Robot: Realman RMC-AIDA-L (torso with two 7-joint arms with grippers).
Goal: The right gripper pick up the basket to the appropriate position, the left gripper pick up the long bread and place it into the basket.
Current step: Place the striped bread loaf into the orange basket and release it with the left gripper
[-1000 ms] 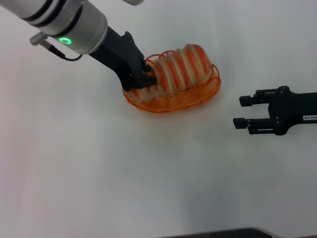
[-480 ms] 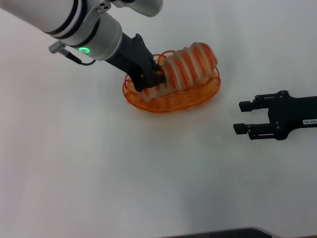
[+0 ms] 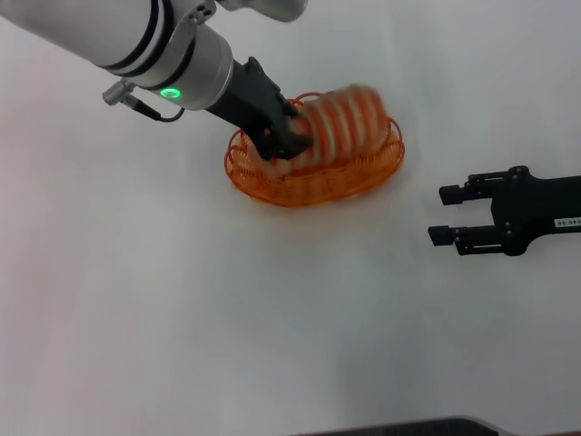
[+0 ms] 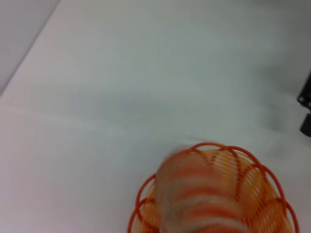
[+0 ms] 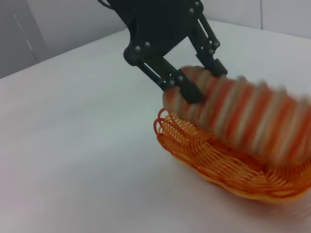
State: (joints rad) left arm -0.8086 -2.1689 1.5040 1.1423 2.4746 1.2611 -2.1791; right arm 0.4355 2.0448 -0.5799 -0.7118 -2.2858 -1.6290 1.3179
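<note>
Since a second ago, tipped lower into the oval orange wire basket (image 3: 313, 173): the long bread, a ridged toy loaf striped orange and cream (image 3: 340, 125), with its far end less raised than before and its outline smeared. Shifted a little further over the basket too: the left hand, a black two-fingered claw on a silver-grey wrist (image 3: 289, 143), starting to open at the loaf's near end, fingertips close against the striped body in the right wrist view. Leaning across the basket's scalloped rim, near end just above the wire on the left arm's side, other end up near the opposite rim; whether the loaf's underside touches the basket floor, impossible to tell. Seen end-on and blurred from the left wrist (image 4: 199, 194), inside the ring of orange loops (image 4: 252, 160).

Resting flat on the plain white tabletop (image 3: 182, 309), the basket, with nothing but bare surface all round it. Off to the robot's right and well apart from the basket: the right hand, a black two-fingered claw with a small white label on its arm (image 3: 442, 214), fingers spread and holding nothing, tips pointed toward the basket, unmoved over the last half second. Between that released hand and the basket, only open tabletop. Along the lower edge of the head view, a thin dark strip (image 3: 418, 425), too little showing to identify.
</note>
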